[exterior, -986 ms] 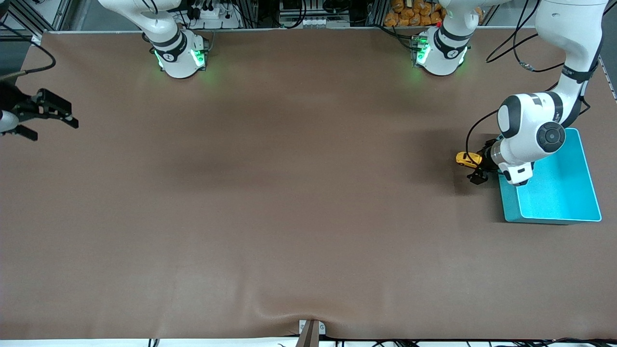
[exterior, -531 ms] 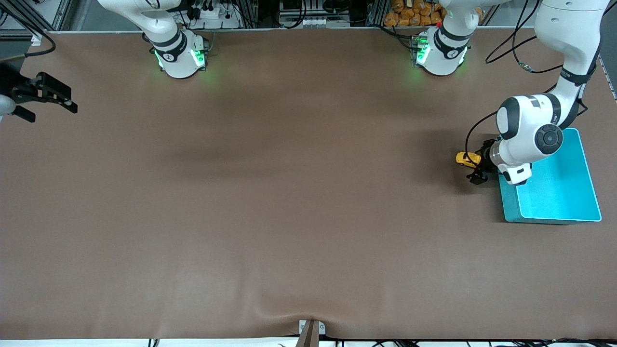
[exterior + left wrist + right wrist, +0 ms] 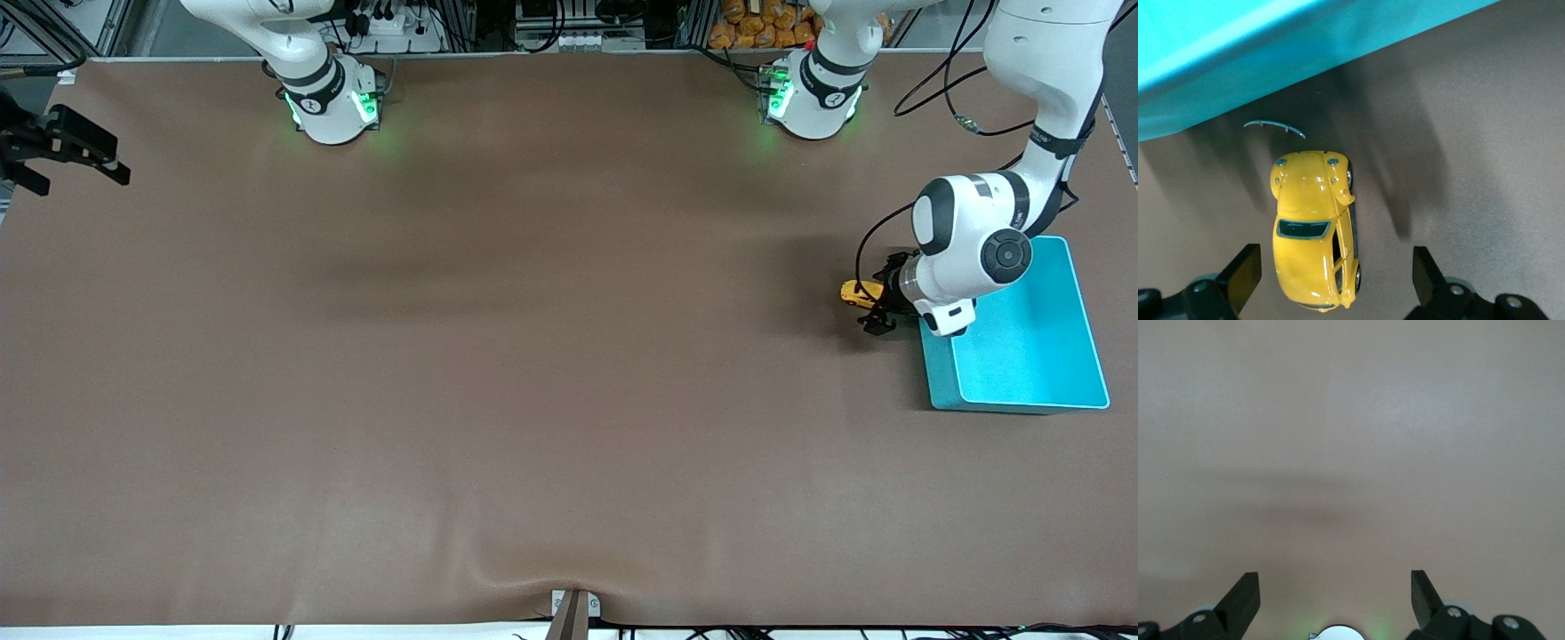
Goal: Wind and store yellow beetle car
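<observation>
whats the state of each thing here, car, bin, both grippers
yellow beetle car: upright on its wheels on the table, beside the turquoise bin, not held
turquoise bin: nothing seen in it
left gripper: open, a finger on each side of the car
right gripper: open, holds nothing, waits over the table's edge at the right arm's end

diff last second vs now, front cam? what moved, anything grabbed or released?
The right gripper, open and empty, drew back toward the robots' edge of the table at the right arm's end. The left gripper barely shifted; it stays open around the yellow beetle car, fingers clear of it. Nothing grabbed or released. Car and turquoise bin did not move.
</observation>
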